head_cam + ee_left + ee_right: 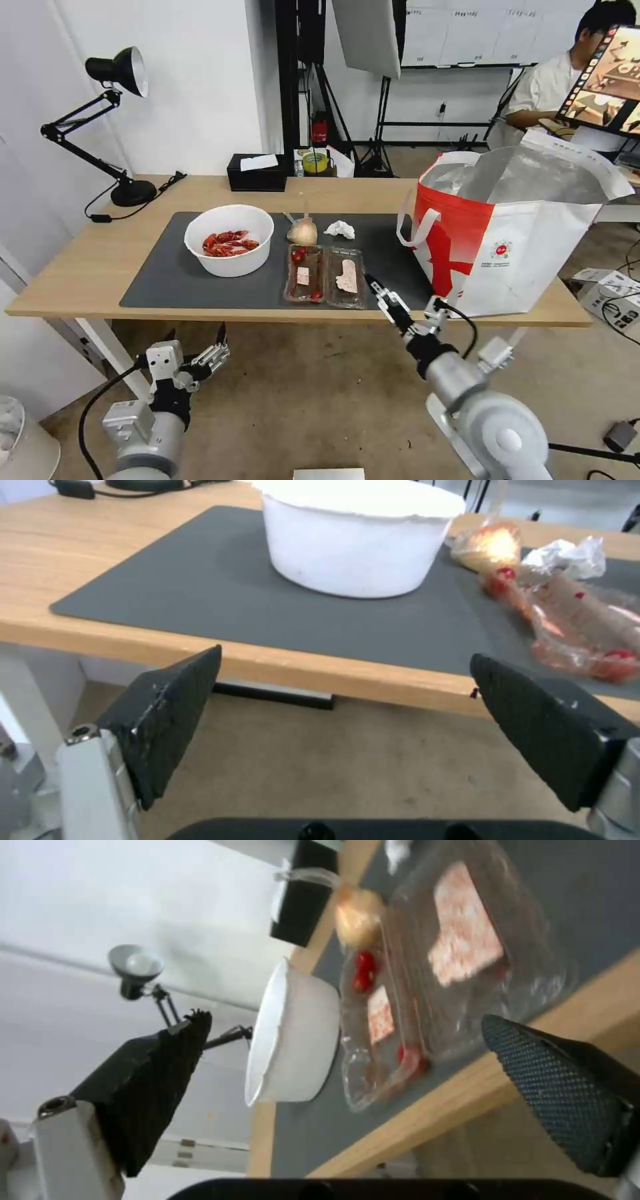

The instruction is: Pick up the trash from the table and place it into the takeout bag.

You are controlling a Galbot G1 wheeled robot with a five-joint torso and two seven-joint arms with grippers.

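On the table (80, 267), the dark grey mat (167, 280) carries the trash: a white bowl (229, 240) of red crayfish shells, a clear hinged tray (325, 275) with scraps, a crumpled tissue (340, 229) and a small knotted bag (303, 231). The red-and-white takeout bag (513, 233) stands open at the table's right end. My right gripper (373, 285) is open, hovering at the table's front edge just by the tray (433, 980). My left gripper (196, 331) is open in front of the front edge, facing the bowl (360, 540).
A black desk lamp (120, 73) stands at the back left of the table. A black tissue box (257, 172) and a yellow tape roll (315, 162) sit at the back edge. A white bin (20, 440) stands on the floor at my left.
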